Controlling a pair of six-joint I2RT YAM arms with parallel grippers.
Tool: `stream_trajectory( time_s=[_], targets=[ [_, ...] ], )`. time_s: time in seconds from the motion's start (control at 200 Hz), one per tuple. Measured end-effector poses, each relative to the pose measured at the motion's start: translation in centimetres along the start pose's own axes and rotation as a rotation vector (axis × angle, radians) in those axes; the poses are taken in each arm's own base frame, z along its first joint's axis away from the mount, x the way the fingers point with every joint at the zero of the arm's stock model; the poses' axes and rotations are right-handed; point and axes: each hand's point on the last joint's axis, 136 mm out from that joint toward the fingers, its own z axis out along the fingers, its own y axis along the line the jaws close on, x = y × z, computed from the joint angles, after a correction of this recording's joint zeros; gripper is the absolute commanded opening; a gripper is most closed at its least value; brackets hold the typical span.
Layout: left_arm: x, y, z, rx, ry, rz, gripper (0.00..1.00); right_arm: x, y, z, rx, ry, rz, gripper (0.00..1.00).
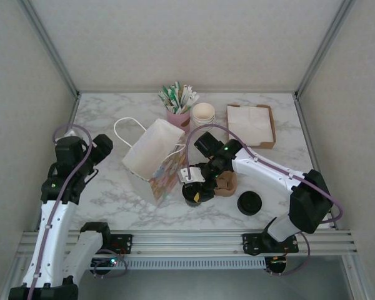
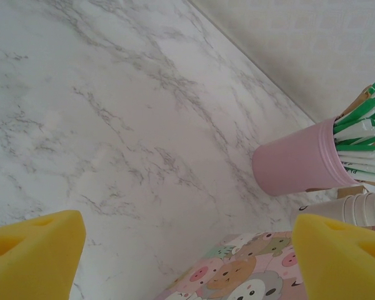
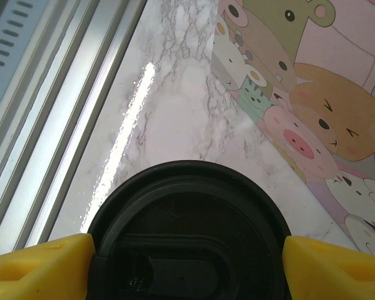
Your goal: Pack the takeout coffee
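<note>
The takeout coffee [image 3: 187,219] stands near the front edge of the marble surface [image 1: 112,187], just beside the cartoon-printed paper bag [image 1: 151,159]; the right gripper [image 3: 187,259] clasps its black lid on both sides, while the left gripper [image 2: 187,262] hangs spread wide and empty near the left edge

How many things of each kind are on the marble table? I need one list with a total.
Cartoon paper bag: 1
Pink cup of stirrers: 1
Stack of cream cups: 1
Napkin tray: 1
Takeout coffee: 1
Loose black lid: 1
Brown item, unclear: 1
Total: 7
</note>
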Motion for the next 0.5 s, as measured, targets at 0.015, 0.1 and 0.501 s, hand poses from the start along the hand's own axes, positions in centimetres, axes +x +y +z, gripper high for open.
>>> stream_trajectory(
  time_s=[0.015, 0.1, 0.501],
  targets=[
    [0.0, 0.0, 0.0, 0.0, 0.0, 0.0, 0.86, 0.0, 0.0, 0.0, 0.0, 0.0, -0.001, 0.78],
    [0.01, 0.01, 0.0, 0.0, 0.0, 0.0, 0.86, 0.0, 0.0, 0.0, 0.0, 0.0, -0.002, 0.79],
    [0.01, 0.01, 0.0, 0.0, 0.0, 0.0, 0.86, 0.11, -0.04, 0.01, 0.003, 0.006, -0.001, 0.83]
  ],
)
